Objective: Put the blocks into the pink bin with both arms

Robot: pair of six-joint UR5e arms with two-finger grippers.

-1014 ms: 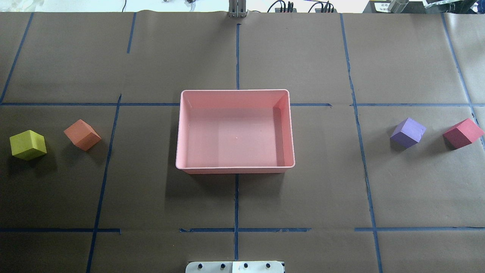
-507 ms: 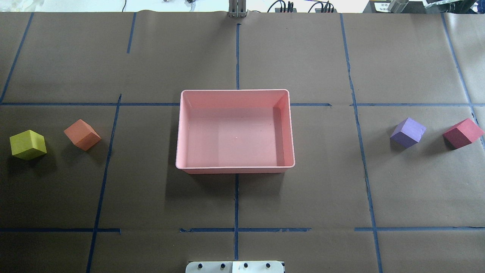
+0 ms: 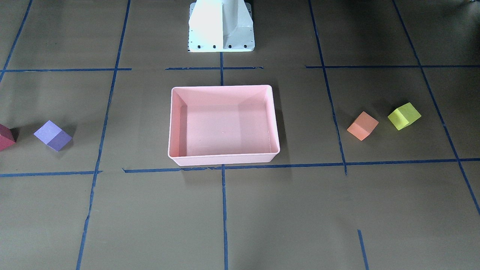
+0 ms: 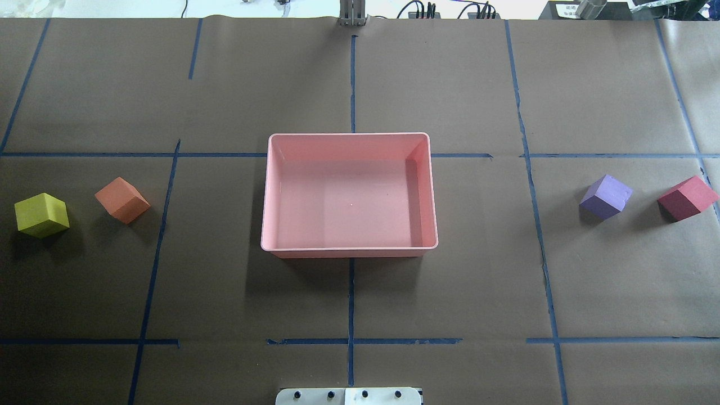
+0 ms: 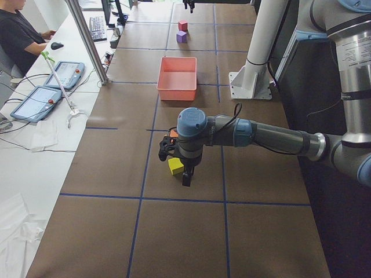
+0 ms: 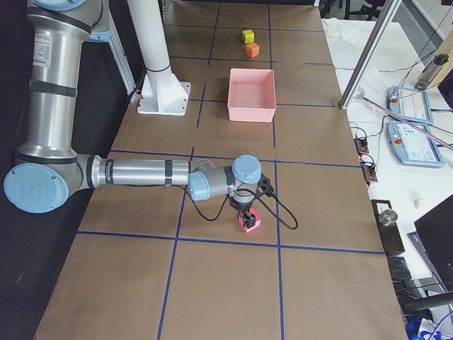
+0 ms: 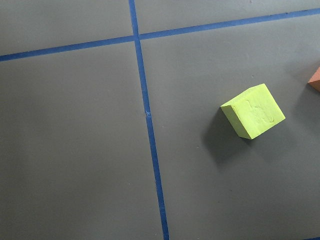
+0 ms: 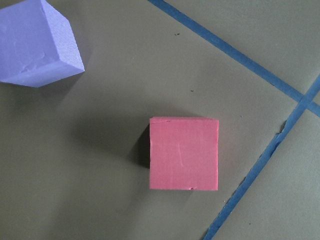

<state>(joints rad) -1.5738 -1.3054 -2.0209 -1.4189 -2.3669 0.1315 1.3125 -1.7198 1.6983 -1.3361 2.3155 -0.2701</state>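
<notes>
On my left the left gripper [image 5: 184,174] hangs just above the yellow-green block [image 4: 41,214], with the orange block [image 4: 122,199] near it, and from the side cam I honestly can't tell if the pincer is spread or closed, though it's not gripping anything. The pink bin [image 4: 264,197] sits mid-table, well apart from all four blocks, which lie on the brown paper [image 4: 450,292] outside it. Over on the right it's the purple block [image 4: 606,196], then the red block [image 4: 687,197] with the right gripper [image 6: 246,210] low over it. Same deal there, can't tell how open that one is, but it holds nothing.
</notes>
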